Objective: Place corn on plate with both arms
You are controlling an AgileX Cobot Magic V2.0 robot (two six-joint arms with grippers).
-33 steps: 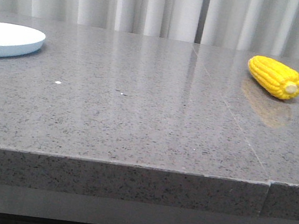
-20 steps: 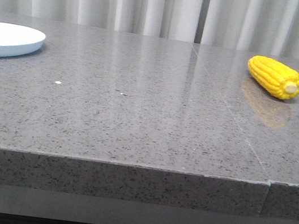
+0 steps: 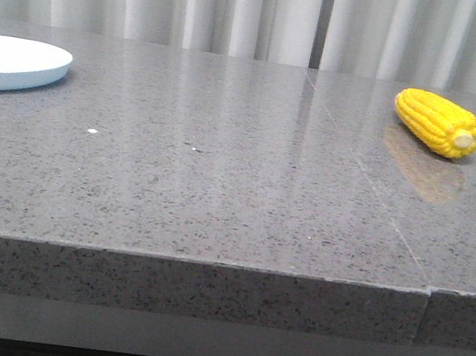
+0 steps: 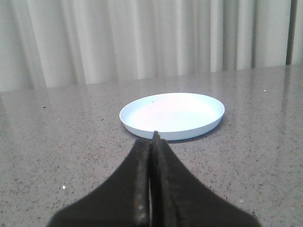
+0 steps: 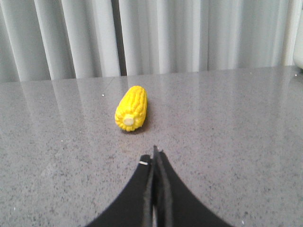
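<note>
Corn (image 3: 438,124) lies on its side at the table's (image 3: 217,193) far right, well apart from the empty plate (image 3: 10,62) at far left, exactly as in both earlier frames, so nothing has apparently begun: left pincer (image 4: 152,142) and right pincer (image 5: 155,156) are both closed, holding nothing.

You see a glossy, plastic-looking yellow corn cob (image 3: 438,124), a smooth pale blue-white round plate (image 4: 172,115), a polished speckled grey stone tabletop (image 3: 217,193), and matt black gripper fingers (image 5: 142,189).
</note>
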